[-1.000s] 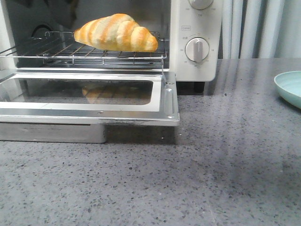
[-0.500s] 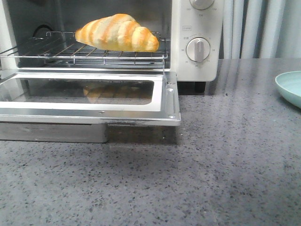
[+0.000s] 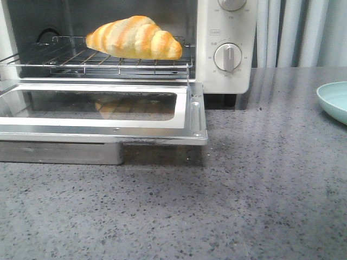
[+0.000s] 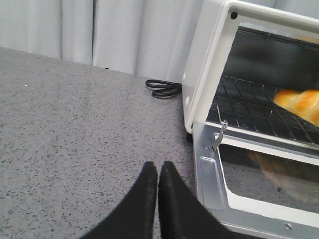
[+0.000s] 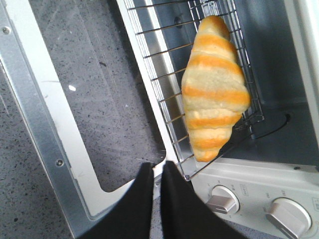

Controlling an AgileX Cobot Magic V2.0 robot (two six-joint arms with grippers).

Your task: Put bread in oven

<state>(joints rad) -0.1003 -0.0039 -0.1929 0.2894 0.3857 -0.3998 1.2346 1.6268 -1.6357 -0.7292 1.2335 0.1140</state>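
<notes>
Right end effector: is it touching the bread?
Apart. The right wrist view shows the right end effector shut, with wire rack between it and the bread.

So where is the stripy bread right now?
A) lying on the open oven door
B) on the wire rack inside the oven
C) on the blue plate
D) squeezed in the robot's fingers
B: the bread lies on the wire rack inside the oven, above the opened door; both wrist views show closed, empty fingers away from it.
</notes>
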